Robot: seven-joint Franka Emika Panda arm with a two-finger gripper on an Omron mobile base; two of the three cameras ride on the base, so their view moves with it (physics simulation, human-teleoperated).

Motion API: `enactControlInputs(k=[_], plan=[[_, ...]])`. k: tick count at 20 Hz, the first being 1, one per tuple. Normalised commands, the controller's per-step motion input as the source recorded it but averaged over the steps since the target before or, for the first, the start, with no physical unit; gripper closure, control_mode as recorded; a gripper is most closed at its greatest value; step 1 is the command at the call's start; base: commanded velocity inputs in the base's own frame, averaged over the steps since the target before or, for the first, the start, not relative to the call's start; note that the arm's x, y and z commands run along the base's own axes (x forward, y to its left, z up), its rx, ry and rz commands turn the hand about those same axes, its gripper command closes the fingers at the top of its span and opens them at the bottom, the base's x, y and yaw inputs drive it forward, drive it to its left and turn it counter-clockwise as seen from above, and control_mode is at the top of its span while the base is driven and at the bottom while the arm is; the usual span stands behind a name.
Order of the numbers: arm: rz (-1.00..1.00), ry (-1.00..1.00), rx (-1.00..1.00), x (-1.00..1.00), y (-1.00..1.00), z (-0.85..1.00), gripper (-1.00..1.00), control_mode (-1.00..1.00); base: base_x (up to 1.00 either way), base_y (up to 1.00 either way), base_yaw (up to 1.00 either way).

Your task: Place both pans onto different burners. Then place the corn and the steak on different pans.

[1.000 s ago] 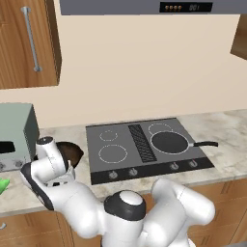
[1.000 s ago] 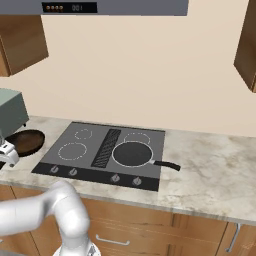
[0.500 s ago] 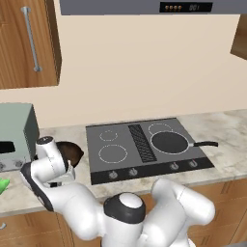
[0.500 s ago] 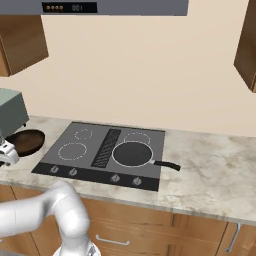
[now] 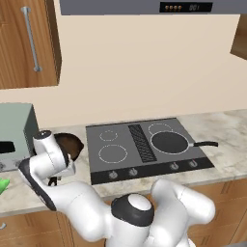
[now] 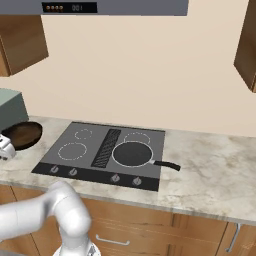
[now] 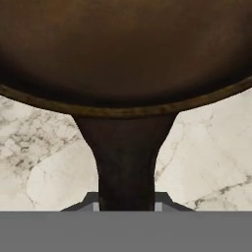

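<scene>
Lower centre of hand view: gripper [image 7: 126, 203] is pinching cast-iron skillet [image 7: 123, 54] by its handle; heavy pan risks tilting w/ lift.

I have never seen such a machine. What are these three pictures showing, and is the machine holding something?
It is a white robot arm in a simulated kitchen. Two pictures come from cameras behind the arm, left and right; the third looks along its tool. On the counter, a cooktop carries a grey pan on one burner. A brown skillet is held just above the counter left of the cooktop, beside a grey-green appliance. The tool is shut on the skillet's handle. Something green shows at the left edge.
</scene>
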Motion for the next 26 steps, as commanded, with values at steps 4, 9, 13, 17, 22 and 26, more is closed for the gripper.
enactControlInputs(k=[4,9,13,17,22,26], plan=[[-0.03,-0.02,0.0,-0.01,-0.24,0.46,1.0,-1.0,0.0,0.0,0.0],[-0.13,0.0,0.0,0.07,-0.4,0.33,1.0,-1.0,0.0,0.0,0.0],[-0.21,0.0,0.01,0.04,-0.47,0.2,1.0,-1.0,0.0,0.0,0.0],[-0.25,0.0,0.01,0.0,-0.33,0.04,1.0,-1.0,0.0,0.0,0.0],[-0.29,0.0,0.03,0.01,-0.19,0.01,1.0,-1.0,0.0,0.0,0.0],[-0.28,0.0,0.03,0.06,-0.2,0.0,1.0,-1.0,0.0,0.0,0.0]])
